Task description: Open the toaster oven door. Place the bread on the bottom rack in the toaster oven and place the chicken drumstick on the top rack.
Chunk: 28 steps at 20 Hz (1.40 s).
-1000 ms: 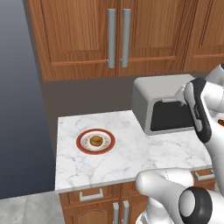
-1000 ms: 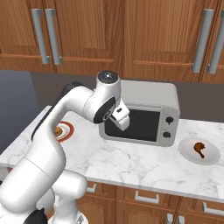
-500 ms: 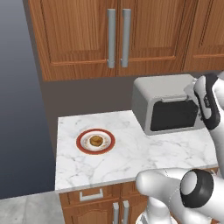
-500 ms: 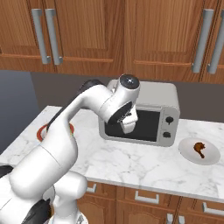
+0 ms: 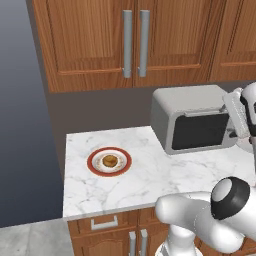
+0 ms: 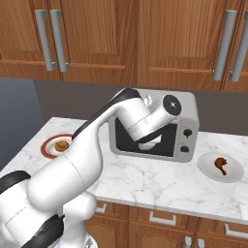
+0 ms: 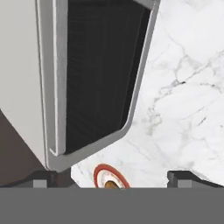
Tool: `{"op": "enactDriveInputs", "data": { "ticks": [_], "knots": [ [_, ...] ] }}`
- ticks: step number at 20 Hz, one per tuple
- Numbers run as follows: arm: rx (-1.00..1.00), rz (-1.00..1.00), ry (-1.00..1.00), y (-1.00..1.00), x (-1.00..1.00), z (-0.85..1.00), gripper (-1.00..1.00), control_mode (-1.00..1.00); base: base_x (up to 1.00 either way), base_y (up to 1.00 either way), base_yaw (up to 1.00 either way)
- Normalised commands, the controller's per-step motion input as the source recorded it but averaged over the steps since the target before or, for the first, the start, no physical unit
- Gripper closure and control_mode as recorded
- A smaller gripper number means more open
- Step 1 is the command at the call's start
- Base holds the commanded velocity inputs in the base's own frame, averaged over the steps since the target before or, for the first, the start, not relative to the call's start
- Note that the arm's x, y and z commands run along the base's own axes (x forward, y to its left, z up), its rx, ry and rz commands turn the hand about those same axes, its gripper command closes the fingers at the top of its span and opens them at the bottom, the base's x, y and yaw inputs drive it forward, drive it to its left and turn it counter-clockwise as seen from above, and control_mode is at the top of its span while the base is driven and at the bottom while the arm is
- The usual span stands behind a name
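The closed toaster oven door (image 5: 205,131) blocks the way inside. Bare marble counter (image 5: 150,175) lies open between the oven and the red-rimmed plate (image 5: 109,161).

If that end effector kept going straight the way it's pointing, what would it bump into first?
Probably the marble counter just in front of the toaster oven door, which runs alongside its path. Depth is hard to judge. The open end effector has nothing between its fingertips.

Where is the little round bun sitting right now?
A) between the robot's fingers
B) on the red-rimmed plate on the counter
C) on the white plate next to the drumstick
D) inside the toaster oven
B: the bread lies on the red-rimmed plate, left of the toaster oven, whose door is shut.
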Motion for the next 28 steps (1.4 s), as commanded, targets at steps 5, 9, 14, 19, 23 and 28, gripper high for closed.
{"op": "enactDriveInputs", "data": {
  "ticks": [5,9,14,19,23,28],
  "knots": [
    [0.21,-0.04,-0.02,0.04,0.37,-0.07,-1.0,-1.0,0.0,0.0,0.0],
    [0.14,-0.01,0.0,0.01,0.21,-0.15,-1.0,-1.0,0.0,0.0,0.0],
    [0.07,0.0,0.0,0.0,0.08,-0.08,-1.0,-1.0,0.0,0.0,0.0],
    [0.02,0.0,0.0,0.17,0.06,-0.13,-1.0,-1.0,0.0,0.0,0.0],
    [0.0,0.0,0.0,0.2,0.13,-0.12,-1.0,-1.0,0.0,0.0,0.0],
    [0.0,0.0,0.0,0.16,0.18,-0.06,-1.0,-1.0,0.0,0.0,0.0]
  ]
}}
